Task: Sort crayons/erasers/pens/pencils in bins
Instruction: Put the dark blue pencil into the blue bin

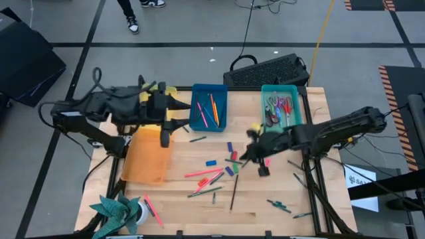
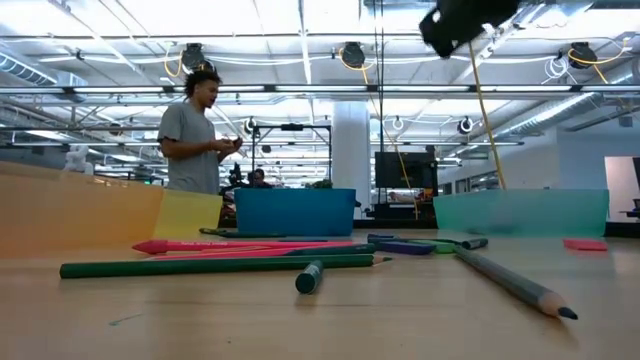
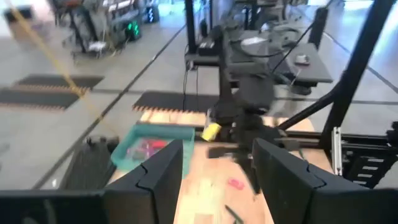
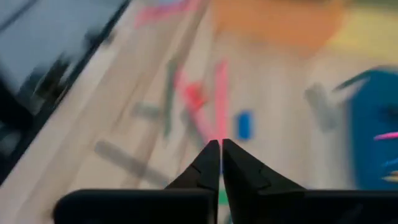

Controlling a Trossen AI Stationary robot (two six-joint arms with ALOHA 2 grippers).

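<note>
High view, left to right: the left gripper [image 1: 174, 113] hangs with fingers half open over the yellow bin [image 1: 174, 90] at ten o'clock, holding nothing. Erasers lie at table centre, a blue one [image 1: 211, 162] near a red one [image 1: 233, 155]. At three o'clock the right gripper [image 1: 244, 157] hovers above them, tips pressed together and empty. These blocks look light, firm and slightly grippy; pinching across the short sides should suit
</note>
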